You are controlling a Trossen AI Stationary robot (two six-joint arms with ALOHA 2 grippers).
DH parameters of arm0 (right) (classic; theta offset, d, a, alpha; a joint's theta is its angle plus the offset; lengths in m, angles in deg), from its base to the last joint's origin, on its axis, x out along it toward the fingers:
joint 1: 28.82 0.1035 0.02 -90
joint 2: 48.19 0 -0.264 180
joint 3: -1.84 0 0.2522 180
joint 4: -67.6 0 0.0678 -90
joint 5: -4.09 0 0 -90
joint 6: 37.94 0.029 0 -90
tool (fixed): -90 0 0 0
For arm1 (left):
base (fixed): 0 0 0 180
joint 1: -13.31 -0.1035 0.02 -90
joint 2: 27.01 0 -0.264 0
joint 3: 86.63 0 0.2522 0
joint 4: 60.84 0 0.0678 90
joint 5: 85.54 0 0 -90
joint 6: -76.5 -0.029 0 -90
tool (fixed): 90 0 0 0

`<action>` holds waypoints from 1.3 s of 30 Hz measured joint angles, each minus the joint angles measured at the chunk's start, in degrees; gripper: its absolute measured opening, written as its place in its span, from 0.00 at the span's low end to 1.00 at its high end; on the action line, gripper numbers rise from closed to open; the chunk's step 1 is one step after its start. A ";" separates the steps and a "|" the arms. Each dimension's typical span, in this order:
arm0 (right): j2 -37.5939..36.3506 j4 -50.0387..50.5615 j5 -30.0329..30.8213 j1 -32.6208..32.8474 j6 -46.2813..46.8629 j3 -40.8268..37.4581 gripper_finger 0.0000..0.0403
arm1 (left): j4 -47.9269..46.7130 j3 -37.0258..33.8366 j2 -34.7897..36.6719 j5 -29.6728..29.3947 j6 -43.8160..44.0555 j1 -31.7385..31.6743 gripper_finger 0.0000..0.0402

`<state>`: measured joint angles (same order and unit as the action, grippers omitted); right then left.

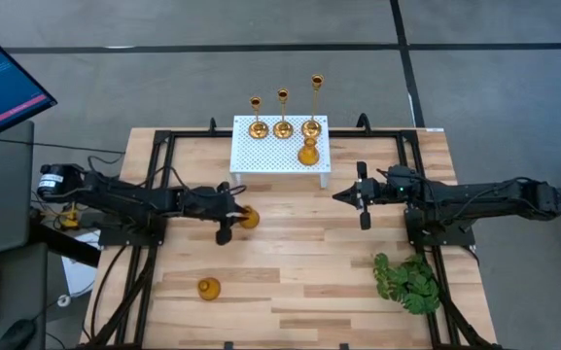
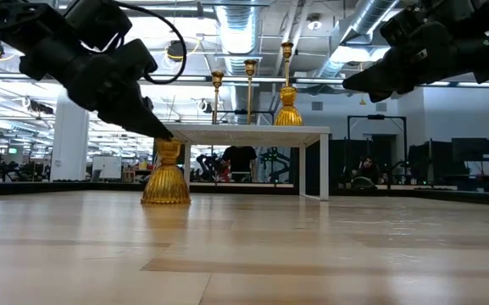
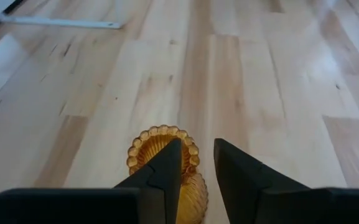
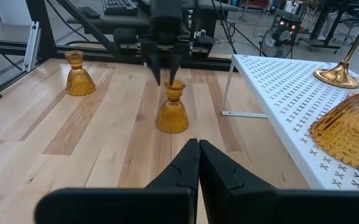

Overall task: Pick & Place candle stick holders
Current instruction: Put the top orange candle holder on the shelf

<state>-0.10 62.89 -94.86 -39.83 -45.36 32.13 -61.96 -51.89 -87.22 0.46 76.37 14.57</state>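
Observation:
Three slim brass sticks (image 1: 283,115) and one squat amber holder (image 1: 307,153) stand on the white perforated stand (image 1: 270,151). A second squat amber holder (image 1: 249,217) stands upright on its base on the table. My left gripper (image 1: 233,220) is open with a narrow gap, its tips at this holder's top rim (image 3: 160,144). It also shows in the right wrist view (image 4: 167,73), coming down onto the holder (image 4: 172,109). A third squat holder (image 1: 208,288) stands near the front left. My right gripper (image 1: 338,195) is shut and empty, above the table right of the stand. My left gripper slants down from the table's left side onto the holder's top rim (image 2: 168,142). One fingertip (image 3: 167,163) lies over the rim, and the other stands beside it. I cannot tell whether a finger touches the holder. The holder stands upright on the table.
A green leafy plant (image 1: 408,282) lies at the front right. The white stand's legs (image 1: 324,180) stand on the far middle of the table. Black frame rails (image 1: 154,194) run along both sides. Bare wood lies between the two grippers and toward the front middle.

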 joint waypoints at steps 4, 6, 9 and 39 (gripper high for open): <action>0.00 0.01 -0.02 0.00 0.00 0.02 0.00 | -0.26 -0.25 4.64 -1.50 -2.45 0.80 0.23; 0.00 0.04 -0.02 0.01 0.00 0.02 0.00 | -1.47 -0.47 7.30 -2.37 -2.77 0.80 0.23; -0.02 0.10 -0.02 0.05 0.02 0.02 0.00 | -0.94 -0.28 10.98 -3.56 -4.42 0.75 0.23; -0.02 0.52 -0.02 0.03 0.00 0.02 0.00 | -27.38 14.61 1.26 -9.93 -8.82 3.73 0.23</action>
<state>-0.12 63.40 -94.88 -39.80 -45.36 32.15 -89.34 -37.27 -85.97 -9.47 67.55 18.31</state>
